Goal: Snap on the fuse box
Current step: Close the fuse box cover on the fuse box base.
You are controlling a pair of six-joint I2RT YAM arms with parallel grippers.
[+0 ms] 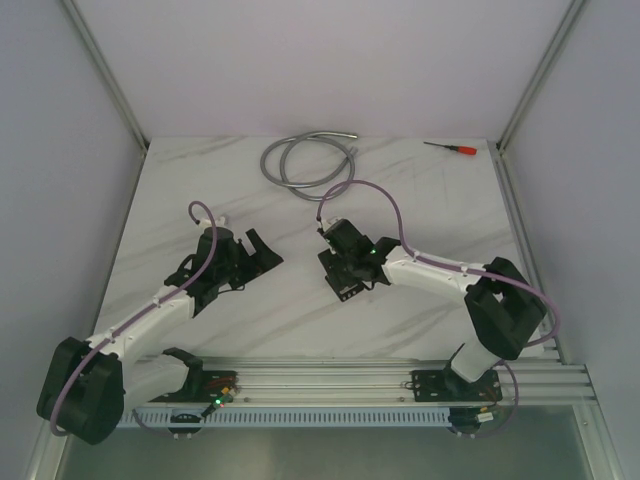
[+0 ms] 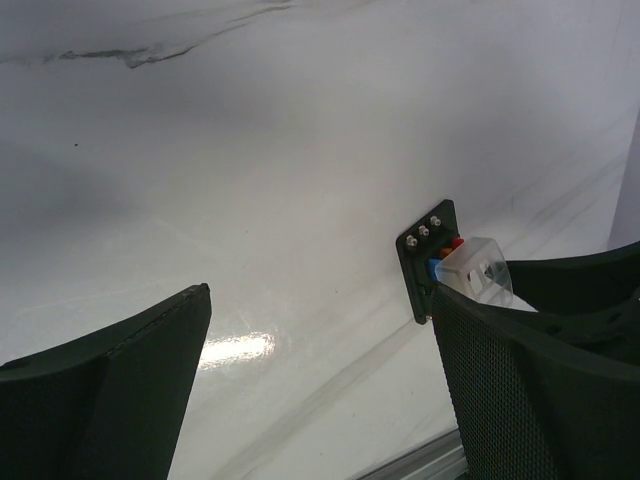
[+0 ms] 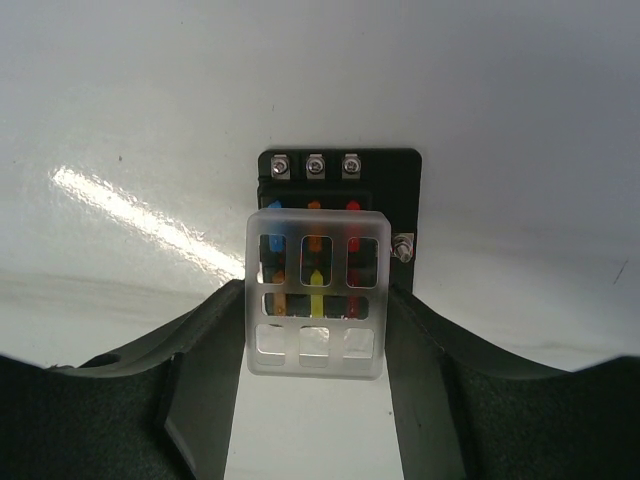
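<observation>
**Assessor:** Largest items first. How do the arms stand?

**Inspector:** Both work over the marble table (image 1: 250, 180). The right arm (image 1: 440, 270) bends at a bulky elbow by the right edge. Its forearm reaches left to mid-table with the wrist tipped downward. The left arm (image 1: 150, 315) runs from the near left corner diagonally inward, its head turned toward the other arm's.

**Assessor:** And the pincers?

**Inspector:** The left pincer (image 2: 320, 298) is spread wide and grasps nothing. The right pincer (image 3: 315, 295) is partly closed, its fingers (image 3: 200, 400) set against the two sides of the fuse box's clear cover. That is a grasp.

**Assessor:** Where exactly is the box?

**Inspector:** Only its clear cover is between the right pincer's fingers, with the box's black back plate lying past the tips. From the left pincer it lies ahead, just off the right-hand finger. Whether it rests on the table cannot be told.

**Assessor:** Anything else around the pincers?

**Inspector:** A coiled grey hose (image 1: 300, 160) lies beyond the right pincer toward the far edge. A red-handled screwdriver (image 1: 455, 148) lies farther off to its right.

**Assessor:** Smaller parts? Any markings?

**Inspector:** A clear cover (image 3: 315, 350) lies over the box face. Whether it is clicked home cannot be told. Coloured fuses (image 3: 316, 290) show through it: blue, orange, red and yellow. Three screws (image 3: 315, 163) line the plate's far end, and one side screw (image 3: 404, 246) sits beside the pincer's right finger. No lettering can be read in these views.
</observation>
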